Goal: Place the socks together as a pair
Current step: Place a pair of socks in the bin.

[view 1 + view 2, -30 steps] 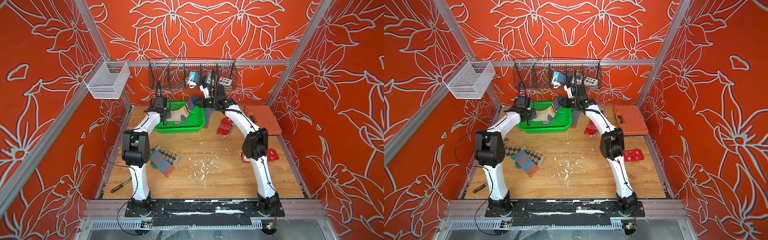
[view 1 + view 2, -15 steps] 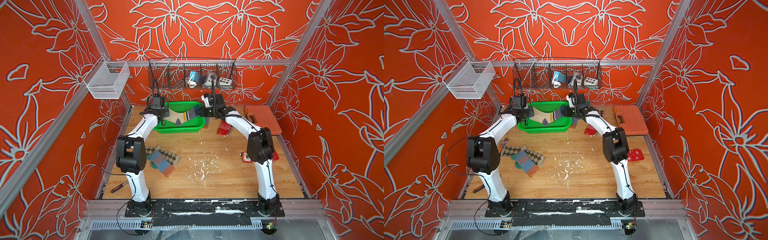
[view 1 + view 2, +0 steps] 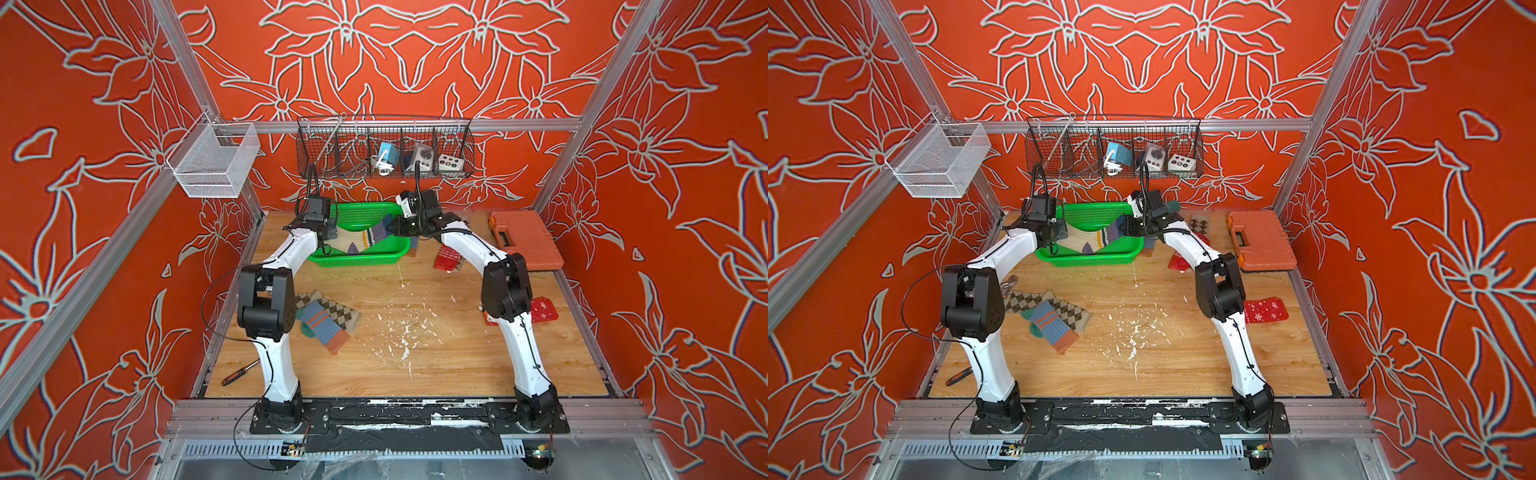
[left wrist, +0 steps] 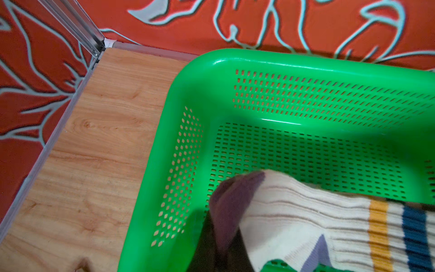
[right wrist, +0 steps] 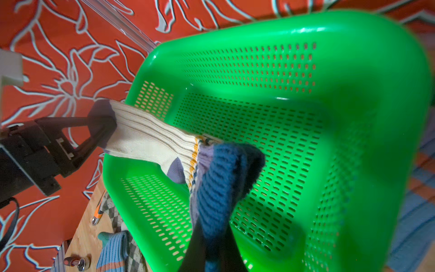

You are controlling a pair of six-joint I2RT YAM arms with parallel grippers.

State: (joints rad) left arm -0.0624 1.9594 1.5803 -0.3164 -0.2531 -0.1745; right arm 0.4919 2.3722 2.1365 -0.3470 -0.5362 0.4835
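A beige sock (image 3: 357, 240) (image 3: 1090, 241) with yellow, navy and purple stripes hangs stretched over the green basket (image 3: 353, 261) (image 3: 1088, 261). My left gripper (image 3: 328, 239) (image 4: 226, 247) is shut on its purple toe end. My right gripper (image 3: 1123, 227) (image 5: 211, 247) is shut on its navy cuff (image 5: 219, 188). Whether a second sock lies layered with it I cannot tell. An argyle sock (image 3: 336, 309) and a blue sock with orange stripes (image 3: 322, 326) lie together at the front left. Red snowflake socks (image 3: 446, 257) (image 3: 540, 309) lie on the right.
An orange toolbox (image 3: 525, 239) sits at the back right, with another argyle sock (image 3: 1200, 224) beside it. A screwdriver (image 3: 239, 372) lies at the front left. A black wire rack (image 3: 384, 153) hangs on the back wall and a white wire basket (image 3: 212, 160) on the left rail.
My right gripper has moved lower, and the beige striped sock that hung bunched between the grippers is now spread sideways across the basket.
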